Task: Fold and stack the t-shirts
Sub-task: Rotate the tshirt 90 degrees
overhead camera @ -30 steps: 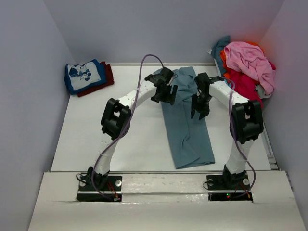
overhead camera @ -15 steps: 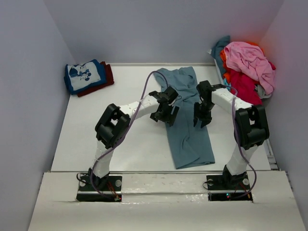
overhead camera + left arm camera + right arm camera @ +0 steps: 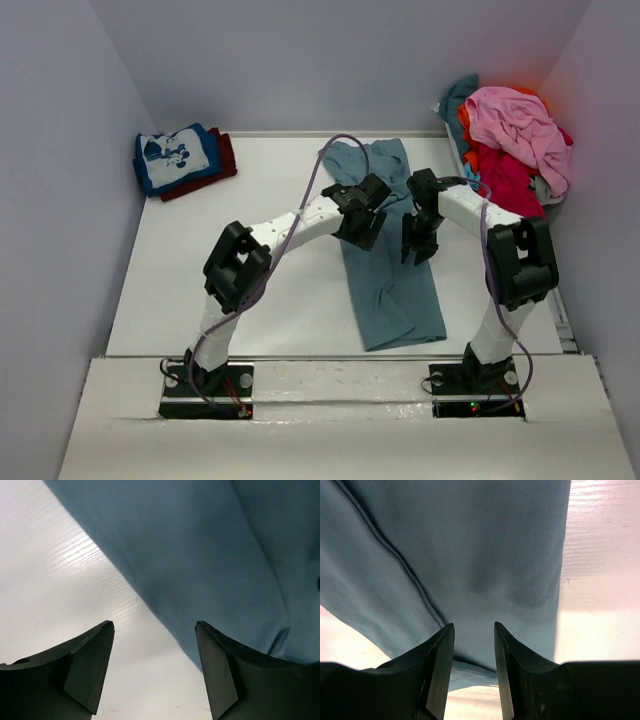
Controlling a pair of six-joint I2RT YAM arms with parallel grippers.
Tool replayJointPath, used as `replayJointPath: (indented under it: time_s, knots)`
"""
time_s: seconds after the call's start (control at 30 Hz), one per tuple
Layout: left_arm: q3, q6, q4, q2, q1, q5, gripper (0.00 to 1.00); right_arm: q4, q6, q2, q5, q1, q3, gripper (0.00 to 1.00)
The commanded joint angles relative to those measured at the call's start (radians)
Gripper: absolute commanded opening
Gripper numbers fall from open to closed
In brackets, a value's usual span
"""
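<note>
Okay so here's where I'm at: the slate-blue t-shirt (image 3: 392,285) is lying on the surface (image 3: 250,290) as one long narrow strip. Its long axis runs away from the arm bases toward the back wall, with the near end leaning a bit to the right. Both arms are about halfway along that strip, one per long side. The left tool (image 3: 154,630) has its jaws wide apart and nothing in them. It straddles the shirt's left edge, so one finger is over bare surface and the other over cloth. The right tool (image 3: 473,627) is low over the fabric just inside the right edge, jaws apart but with a narrower gap, and I don't see any cloth pinched between them. My guess is the next move is a crosswise fold. That depends on each tool taking its own edge at the same point along the length, and neither arm is really nearer than the other.
</note>
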Motion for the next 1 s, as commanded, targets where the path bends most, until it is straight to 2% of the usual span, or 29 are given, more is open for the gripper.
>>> replayJointPath:
  time_s: [0.0, 0.07, 0.2, 0.33, 0.47, 0.7, 0.97]
  knots:
    - [0.069, 0.051, -0.006, 0.018, -0.023, -0.011, 0.78, 0.021, 0.002, -0.013, 0.005, 0.009, 0.021, 0.43]
    - [0.070, 0.065, 0.005, 0.033, -0.023, 0.016, 0.70, 0.022, 0.005, -0.013, 0.000, 0.009, 0.024, 0.43]
    - [0.061, 0.080, 0.019, 0.067, -0.023, 0.094, 0.70, 0.024, 0.007, -0.003, 0.000, 0.009, 0.029, 0.43]
    - [0.006, 0.099, 0.062, 0.085, -0.023, 0.237, 0.70, 0.035, 0.007, -0.001, -0.003, 0.009, 0.012, 0.43]
    - [-0.019, 0.102, 0.082, 0.091, -0.023, 0.272, 0.71, 0.045, 0.010, 0.002, -0.005, 0.009, -0.001, 0.43]
    - [-0.011, 0.094, 0.040, 0.123, -0.023, 0.237, 0.71, 0.065, 0.010, 0.027, -0.009, 0.009, -0.016, 0.42]
    - [-0.061, 0.054, -0.032, 0.150, -0.023, 0.095, 0.72, 0.074, 0.005, 0.062, -0.023, 0.009, -0.010, 0.42]
